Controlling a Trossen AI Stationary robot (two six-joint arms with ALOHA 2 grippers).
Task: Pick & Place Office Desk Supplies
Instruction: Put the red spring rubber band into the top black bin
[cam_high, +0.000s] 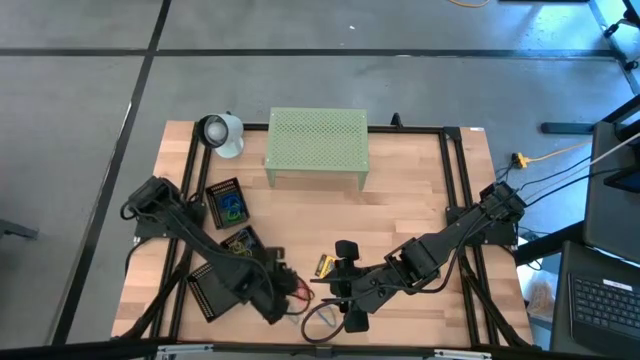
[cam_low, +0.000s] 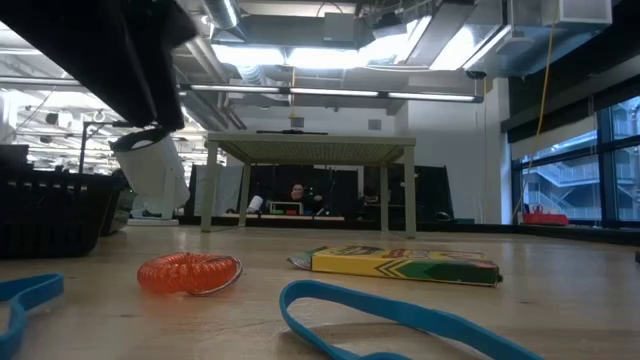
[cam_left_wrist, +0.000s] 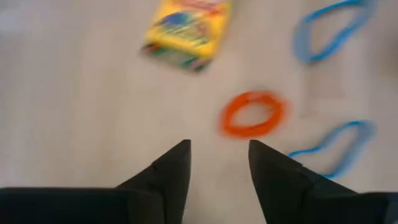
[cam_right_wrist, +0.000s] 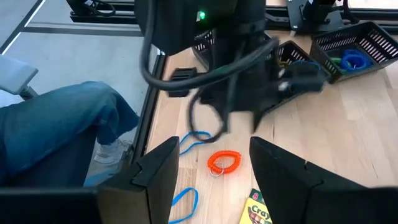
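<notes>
- The orange coil is lying flat, a springy ring, at 1 o'clock of the left gripper, whose fingers are standing apart, empty.
- The right gripper is hanging wide, empty.

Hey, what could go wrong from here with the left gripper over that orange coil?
1. The left gripper stands open with nothing between its fingers, short of the orange coil; a closing here might miss it.
2. Blue bands lie close beside the coil and could get caught up in a grab.
3. The right gripper hovers near the same coil, so the arms might collide.
</notes>
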